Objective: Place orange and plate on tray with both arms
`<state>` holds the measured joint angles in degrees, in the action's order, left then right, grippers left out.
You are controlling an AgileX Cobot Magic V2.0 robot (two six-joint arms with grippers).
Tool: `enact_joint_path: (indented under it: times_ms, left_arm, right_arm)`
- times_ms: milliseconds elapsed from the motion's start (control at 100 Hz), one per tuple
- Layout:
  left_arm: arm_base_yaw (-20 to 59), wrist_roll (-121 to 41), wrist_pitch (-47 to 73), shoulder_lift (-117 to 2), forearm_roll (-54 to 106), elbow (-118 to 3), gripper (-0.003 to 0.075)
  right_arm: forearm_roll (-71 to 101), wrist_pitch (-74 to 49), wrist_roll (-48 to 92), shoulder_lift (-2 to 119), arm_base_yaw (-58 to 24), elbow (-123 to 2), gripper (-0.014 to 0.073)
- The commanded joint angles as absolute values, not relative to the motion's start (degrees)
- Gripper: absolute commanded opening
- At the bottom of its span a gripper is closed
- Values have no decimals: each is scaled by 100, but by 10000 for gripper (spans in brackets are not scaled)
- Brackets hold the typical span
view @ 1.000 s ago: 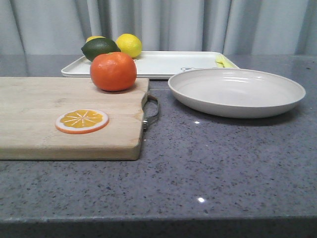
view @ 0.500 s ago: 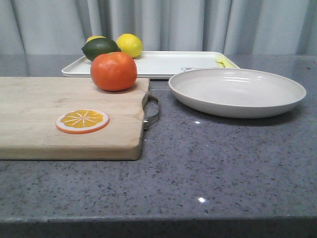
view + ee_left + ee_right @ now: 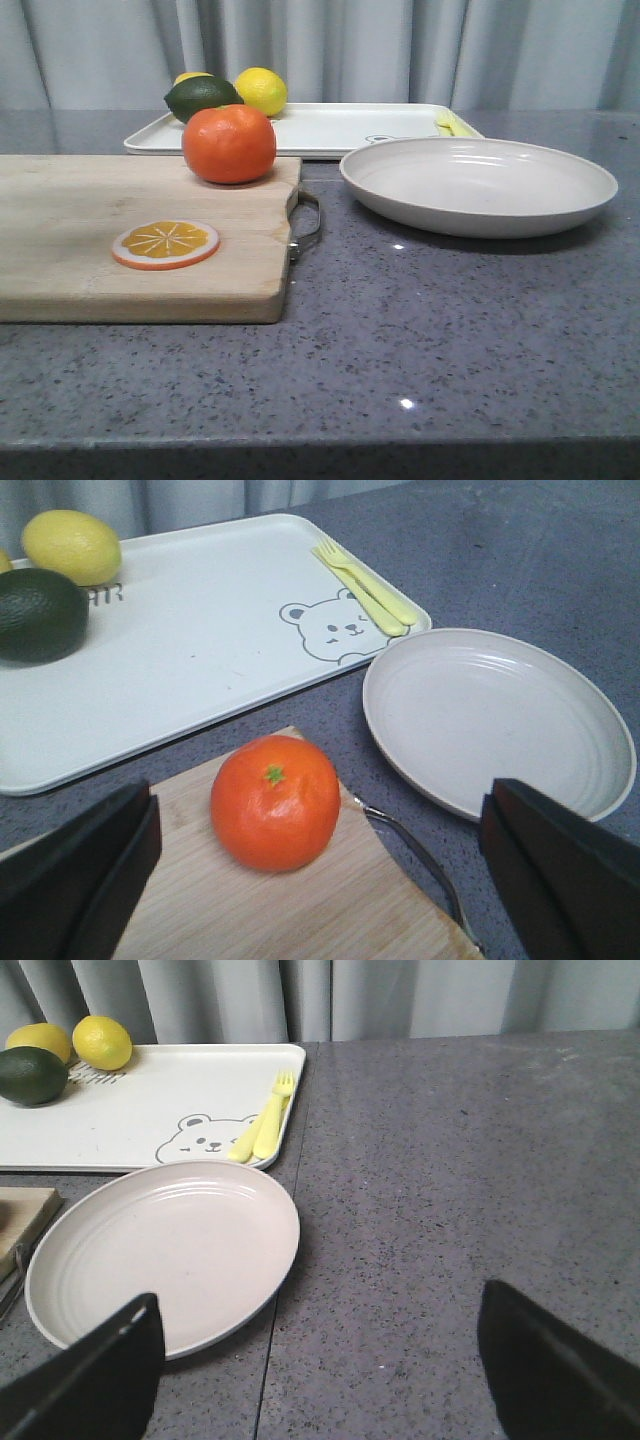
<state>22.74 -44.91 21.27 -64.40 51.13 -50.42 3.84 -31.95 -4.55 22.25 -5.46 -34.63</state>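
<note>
The orange [image 3: 229, 143] sits on the far right corner of the wooden cutting board [image 3: 80, 240]; it also shows in the left wrist view [image 3: 275, 801]. The off-white plate [image 3: 478, 185] rests on the counter right of the board, and shows in both wrist views [image 3: 495, 718] [image 3: 165, 1250]. The white tray [image 3: 340, 128] lies behind them [image 3: 200, 630] [image 3: 150, 1100]. My left gripper [image 3: 320, 880] is open above the board, short of the orange. My right gripper [image 3: 315, 1370] is open above bare counter, beside the plate. Neither gripper shows in the front view.
A lemon [image 3: 260, 91], a dark green avocado [image 3: 202, 97] and a second yellow fruit sit at the tray's left end. A yellow fork and knife [image 3: 262, 1120] lie on the tray near its bear print. An orange slice [image 3: 166, 244] lies on the board. Curtains hang behind.
</note>
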Motion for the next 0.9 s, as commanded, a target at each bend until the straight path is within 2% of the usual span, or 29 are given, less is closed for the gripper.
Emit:
enact_joint_path:
  times_ms: [0, 360, 890]
  left_arm:
    - [2589, -4514, 1591, -6846, 5194, -5493, 619]
    - [2834, -4483, 1420, -8413, 5194, -6291, 619]
    - [2834, -4483, 1025, -8907, 5092, -6303, 619]
  right_arm:
    - [392, -2768, -418, 2307, -528, -3667, 633]
    - [392, -3013, -418, 2307, -528, -3667, 633]
    - [392, -3013, -418, 2307, -528, -3667, 633]
